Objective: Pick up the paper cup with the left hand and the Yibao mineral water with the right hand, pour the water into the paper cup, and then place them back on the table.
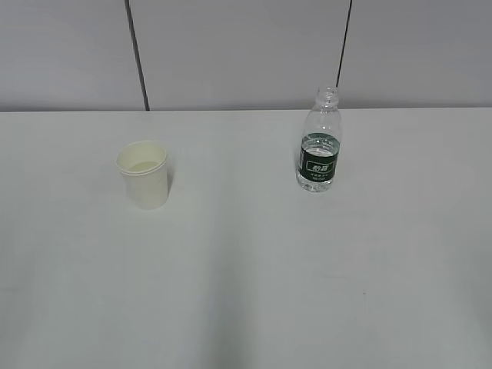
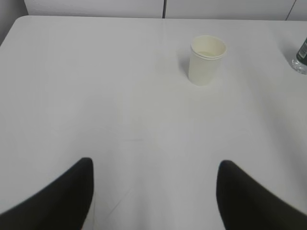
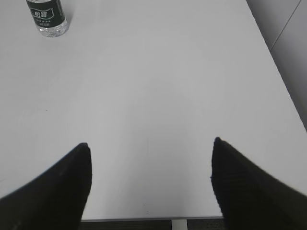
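Note:
The cream-white paper cup (image 1: 144, 174) stands upright on the white table (image 1: 246, 269), left of centre. It also shows in the left wrist view (image 2: 206, 60), far ahead and right of my left gripper (image 2: 156, 165), which is open and empty. The Yibao mineral water (image 1: 319, 142), clear with a dark green label and no cap, stands upright right of centre. The right wrist view shows its lower part (image 3: 47, 17) at the top left, far from my right gripper (image 3: 149, 146), which is open and empty. Neither arm shows in the exterior view.
A grey panelled wall (image 1: 246, 46) runs behind the table's far edge. The table's near edge (image 3: 153, 219) shows below my right gripper, and its right edge (image 3: 278, 72) runs along the right of that view. The bottle's edge (image 2: 302, 57) shows at the right of the left wrist view.

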